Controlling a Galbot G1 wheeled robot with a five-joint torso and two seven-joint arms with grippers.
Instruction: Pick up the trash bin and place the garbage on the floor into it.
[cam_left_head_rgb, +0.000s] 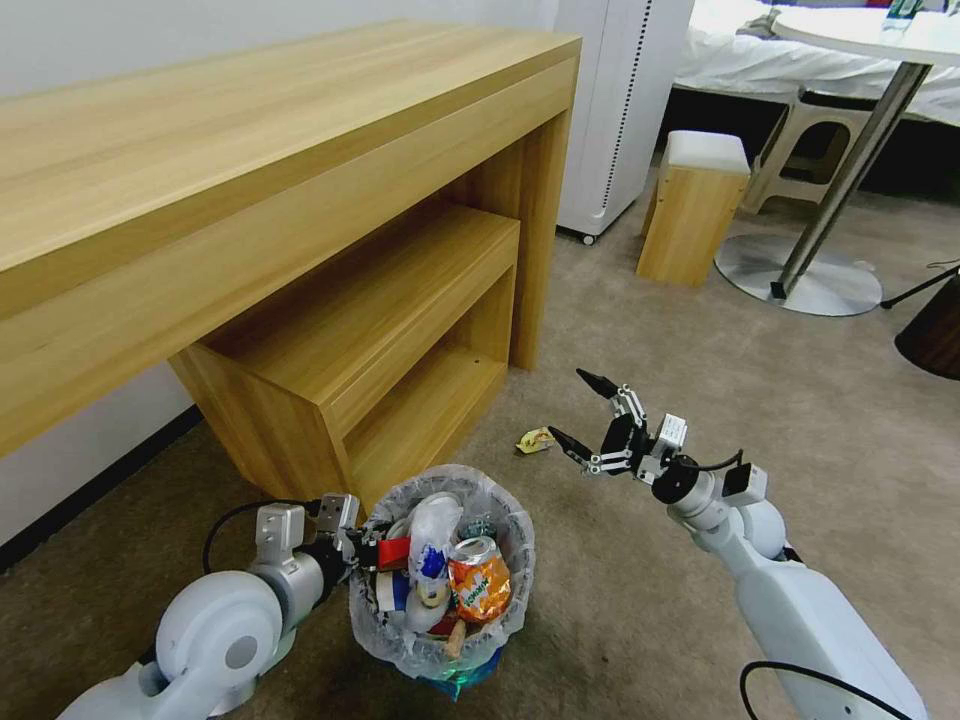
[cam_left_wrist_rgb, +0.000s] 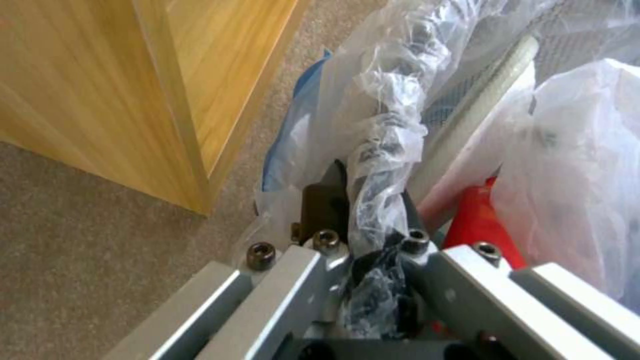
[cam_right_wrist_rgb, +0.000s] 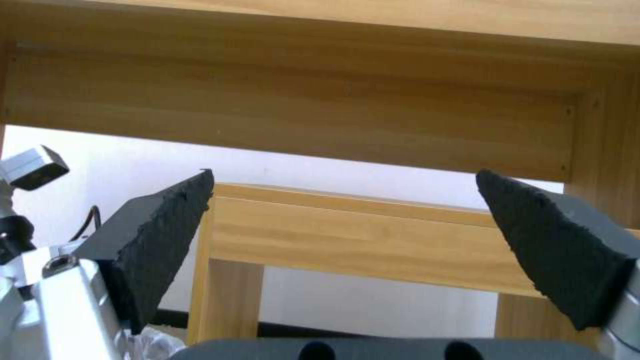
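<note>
Wooden desk (cam_left_head_rgb: 250, 150) to the left, with a lower shelf unit (cam_left_head_rgb: 370, 350) under the tabletop. One trash bin (cam_left_head_rgb: 440, 600) on the beige floor (cam_left_head_rgb: 650, 560) before the shelf unit, nearly full: an orange can (cam_left_head_rgb: 478, 580), a red-and-white cup (cam_left_head_rgb: 392, 553), a white bag (cam_left_head_rgb: 432, 535), more below, not countable. Probably light but top-heavy; soft, slippery liner over a stiff rim, so best taken at the rim, wall and plastic together. Left gripper (cam_left_wrist_rgb: 373, 220) clamped exactly there, on the near-left rim, with crinkled liner bunched between the fingers. Right gripper (cam_left_head_rgb: 590, 415) held above the floor, spread wide, empty. One yellow wrapper (cam_left_head_rgb: 535, 440) left on the floor, just beside that gripper: very light, crumpled, easily pinched at any raised fold.
</note>
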